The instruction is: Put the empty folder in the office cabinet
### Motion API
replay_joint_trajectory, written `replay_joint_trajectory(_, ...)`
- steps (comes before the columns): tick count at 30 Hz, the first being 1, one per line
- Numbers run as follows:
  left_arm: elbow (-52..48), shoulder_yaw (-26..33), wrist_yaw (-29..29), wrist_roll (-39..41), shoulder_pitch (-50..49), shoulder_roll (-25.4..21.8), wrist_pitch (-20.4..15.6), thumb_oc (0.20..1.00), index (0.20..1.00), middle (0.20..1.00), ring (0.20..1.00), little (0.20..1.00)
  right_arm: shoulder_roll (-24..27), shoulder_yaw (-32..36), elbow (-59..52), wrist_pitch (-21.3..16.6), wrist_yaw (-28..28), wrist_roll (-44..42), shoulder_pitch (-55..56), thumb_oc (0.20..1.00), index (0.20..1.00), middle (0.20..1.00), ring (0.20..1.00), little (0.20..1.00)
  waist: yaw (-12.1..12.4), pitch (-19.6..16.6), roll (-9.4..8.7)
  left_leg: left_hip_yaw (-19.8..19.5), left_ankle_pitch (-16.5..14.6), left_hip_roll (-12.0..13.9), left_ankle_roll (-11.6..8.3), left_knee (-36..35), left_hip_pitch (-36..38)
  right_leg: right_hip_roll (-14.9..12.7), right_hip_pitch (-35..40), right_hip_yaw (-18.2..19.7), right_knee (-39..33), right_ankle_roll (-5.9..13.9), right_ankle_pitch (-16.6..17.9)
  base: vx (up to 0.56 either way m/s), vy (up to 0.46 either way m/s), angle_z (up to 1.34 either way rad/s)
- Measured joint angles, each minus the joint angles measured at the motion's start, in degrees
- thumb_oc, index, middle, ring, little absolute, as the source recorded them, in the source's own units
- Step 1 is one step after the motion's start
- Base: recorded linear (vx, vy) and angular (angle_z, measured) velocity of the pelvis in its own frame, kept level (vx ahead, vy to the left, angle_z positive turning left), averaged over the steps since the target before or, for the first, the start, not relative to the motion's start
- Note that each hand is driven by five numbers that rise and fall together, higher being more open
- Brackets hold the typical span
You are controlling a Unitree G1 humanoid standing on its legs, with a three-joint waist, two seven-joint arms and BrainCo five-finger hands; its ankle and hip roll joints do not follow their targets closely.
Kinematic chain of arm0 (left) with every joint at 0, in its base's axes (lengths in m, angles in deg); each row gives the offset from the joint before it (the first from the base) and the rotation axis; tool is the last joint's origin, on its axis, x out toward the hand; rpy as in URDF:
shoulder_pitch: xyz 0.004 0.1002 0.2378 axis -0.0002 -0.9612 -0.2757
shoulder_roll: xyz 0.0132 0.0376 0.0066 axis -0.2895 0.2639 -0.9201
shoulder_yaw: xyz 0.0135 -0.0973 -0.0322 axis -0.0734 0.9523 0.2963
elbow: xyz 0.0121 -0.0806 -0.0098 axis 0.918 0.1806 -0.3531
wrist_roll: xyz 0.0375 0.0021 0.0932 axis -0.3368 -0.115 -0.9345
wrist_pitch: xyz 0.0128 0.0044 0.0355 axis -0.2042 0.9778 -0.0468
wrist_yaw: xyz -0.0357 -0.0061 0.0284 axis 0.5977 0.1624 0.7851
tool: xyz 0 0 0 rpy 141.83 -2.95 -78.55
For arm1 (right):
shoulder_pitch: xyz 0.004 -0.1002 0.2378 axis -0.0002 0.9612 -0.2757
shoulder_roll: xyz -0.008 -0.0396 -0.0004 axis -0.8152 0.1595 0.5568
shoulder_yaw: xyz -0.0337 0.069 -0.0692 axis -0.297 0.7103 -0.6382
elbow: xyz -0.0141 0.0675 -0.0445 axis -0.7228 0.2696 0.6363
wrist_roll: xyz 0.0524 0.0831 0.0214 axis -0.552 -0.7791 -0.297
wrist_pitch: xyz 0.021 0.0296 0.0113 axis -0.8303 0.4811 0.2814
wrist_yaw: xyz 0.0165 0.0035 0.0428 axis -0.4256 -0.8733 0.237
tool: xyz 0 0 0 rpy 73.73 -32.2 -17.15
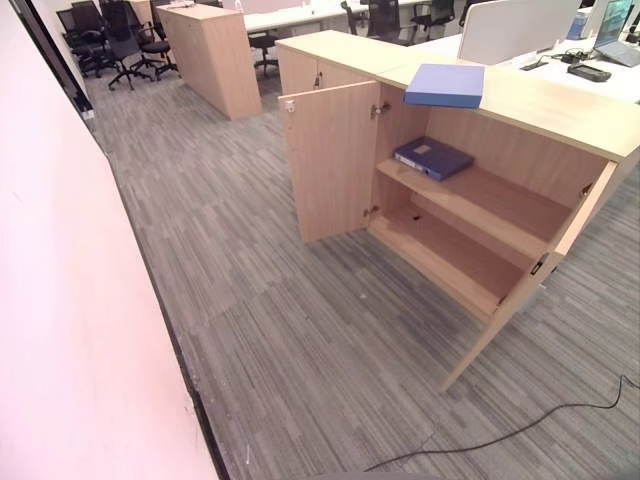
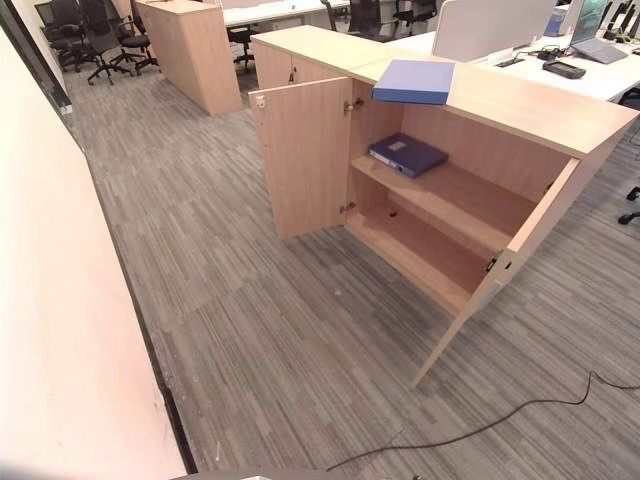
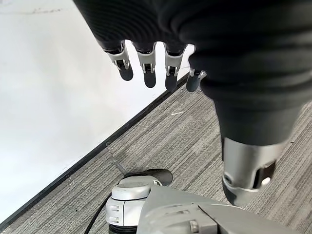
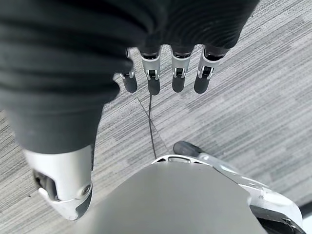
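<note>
- At your nine o'clock a pale wall [image 1: 70, 300] runs along the grey striped carpet [image 1: 300, 350]; a dark baseboard strip edges where the two meet.
- At eleven o'clock, far off, black office chairs [image 1: 110, 40] stand grouped; just to their right stands a closed wooden cabinet [image 1: 215, 55].
- At twelve o'clock you see the office cabinet [image 1: 520, 100], low and light wood; its left door [image 1: 330, 160] stands swung open toward you, and its right door [image 1: 530, 275] also hangs open, seen edge-on.
- Inside, a dark blue binder [image 1: 433, 157] lies flat on the upper shelf [image 1: 500, 205], toward its left end; the lower shelf [image 1: 450, 260] shows bare wood.
- On the cabinet's top, above the open compartment, the light blue folder [image 1: 445, 85] lies flat, one edge jutting slightly past the front lip; neither hand touches it.
- At one to two o'clock, behind the cabinet, a white desk [image 1: 610, 80] carries a laptop [image 1: 620, 35] and a small dark device [image 1: 588, 72]; a pale partition panel [image 1: 515, 28] stands beside them.
- Your left hand [image 3: 156, 68] hangs over the carpet near the wall, seen in its wrist view; its fingers are straight and relaxed, holding nothing.
- Your right hand [image 4: 165, 73] hangs over bare carpet in its wrist view; its fingers are likewise released and straight, grasping nothing.
</note>
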Motion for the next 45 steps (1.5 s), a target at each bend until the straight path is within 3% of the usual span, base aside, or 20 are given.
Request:
replay_joint_trajectory(10, -0.3, 0.0, -0.2, 0.1, 0.0, 0.0, -0.1, 1.0, 1.0, 1.0, 1.0, 1.0, -0.1, 0.0, 0.0, -0.5, 0.0, 0.0, 0.0, 1.0, 1.0, 1.0, 1.0, 1.0, 0.0, 0.7, -0.9, 0.0, 0.0, 0.0, 0.0, -0.2, 0.1, 0.0, 0.0, 0.0, 0.0, 0.0, 0.0, 0.0, 0.0, 0.0)
replay_joint_trajectory(45, -0.1, 0.0, -0.1, 0.0, -0.1, -0.1, 0.0, 1.0, 1.0, 1.0, 1.0, 1.0, -0.1, -0.1, 0.0, -0.5, 0.0, 0.0, -0.1, 1.0, 1.0, 1.0, 1.0, 1.0, 0.1, 1.1, -0.69, -1.5, 0.1, -0.1, -0.21, -0.1, 0.6, 0.0, 1.3, -1.7, 0.0, -0.05, -0.1, 0.0, -0.009, 0.02)
